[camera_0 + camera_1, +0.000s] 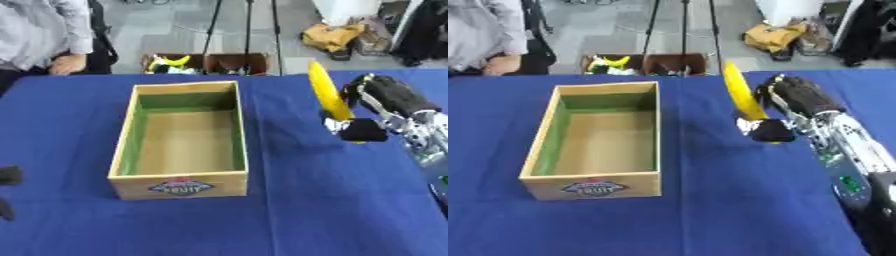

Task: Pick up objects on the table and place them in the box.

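Note:
A yellow banana (327,92) stands nearly upright in my right hand (378,107), whose fingers and thumb are curled round its lower end, above the blue table to the right of the box. The wooden box (179,177) sits in the middle of the table, long side running away from me, with a green-tinted inner wall and nothing inside it. Only a dark bit of my left hand (9,176) shows at the left edge; how its fingers stand is hidden.
The blue cloth table (289,220) fills the view. Beyond its far edge a second crate (206,63) holds yellow and other items on the floor. A person sits at the far left corner, and tripod legs rise behind.

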Motion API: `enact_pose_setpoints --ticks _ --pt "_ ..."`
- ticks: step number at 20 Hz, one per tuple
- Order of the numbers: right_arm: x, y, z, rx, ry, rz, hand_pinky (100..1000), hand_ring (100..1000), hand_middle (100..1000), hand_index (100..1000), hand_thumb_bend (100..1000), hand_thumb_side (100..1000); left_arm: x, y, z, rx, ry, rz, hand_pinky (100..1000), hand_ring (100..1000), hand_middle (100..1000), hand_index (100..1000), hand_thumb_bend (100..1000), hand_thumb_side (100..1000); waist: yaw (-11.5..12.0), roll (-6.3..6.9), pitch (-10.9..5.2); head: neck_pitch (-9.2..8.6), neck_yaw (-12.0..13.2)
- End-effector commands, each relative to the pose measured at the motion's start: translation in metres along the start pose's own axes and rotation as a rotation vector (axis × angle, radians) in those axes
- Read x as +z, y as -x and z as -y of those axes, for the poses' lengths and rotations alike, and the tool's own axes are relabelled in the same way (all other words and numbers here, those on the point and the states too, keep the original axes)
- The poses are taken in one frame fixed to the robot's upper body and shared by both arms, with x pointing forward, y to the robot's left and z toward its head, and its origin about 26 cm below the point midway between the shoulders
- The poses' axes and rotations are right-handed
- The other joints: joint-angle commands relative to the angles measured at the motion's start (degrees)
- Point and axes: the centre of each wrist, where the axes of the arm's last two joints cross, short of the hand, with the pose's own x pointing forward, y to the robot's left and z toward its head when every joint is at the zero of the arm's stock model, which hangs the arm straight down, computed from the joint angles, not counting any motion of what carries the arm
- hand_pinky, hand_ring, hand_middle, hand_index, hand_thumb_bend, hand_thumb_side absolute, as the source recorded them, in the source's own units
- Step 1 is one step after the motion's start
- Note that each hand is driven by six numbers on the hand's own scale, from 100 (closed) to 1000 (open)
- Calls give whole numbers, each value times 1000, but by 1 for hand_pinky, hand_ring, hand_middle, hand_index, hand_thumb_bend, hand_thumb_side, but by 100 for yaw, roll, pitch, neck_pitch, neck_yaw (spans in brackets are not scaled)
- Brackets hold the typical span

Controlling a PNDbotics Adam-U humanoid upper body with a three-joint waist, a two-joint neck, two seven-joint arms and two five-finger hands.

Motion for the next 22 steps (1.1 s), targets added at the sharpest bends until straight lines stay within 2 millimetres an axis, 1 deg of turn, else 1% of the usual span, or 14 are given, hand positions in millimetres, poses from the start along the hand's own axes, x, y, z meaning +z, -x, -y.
enact_pose_setpoints --ticks 1,14,15,16,22 --pt "-4 -2 21 27 52 30 500 677 472 598 100 682 -3 -4 -4 -8 5 27 308 648 615 751 100 971 25 -18 -136 3 -7" --pt "-19 -20 39 11 95 95 498 675 468 592 100 685 -5 -5 -4 -3 10 31 308 648 615 751 100 971 109 -92 -156 4 1" --pt "-20 -22 41 7 102 102 497 674 467 592 100 714 -5 -5 -4 -3 11 31 308 649 615 751 100 971 119 -96 -160 6 -4" --pt "-22 -24 43 4 107 108 497 674 466 591 100 685 -5 -5 -4 -2 11 31 308 649 615 751 100 971 127 -100 -163 8 -7" --pt "-30 -36 57 -16 146 140 495 671 462 587 100 685 -5 -5 -4 0 14 32 308 649 614 751 100 971 171 -134 -181 15 -14"
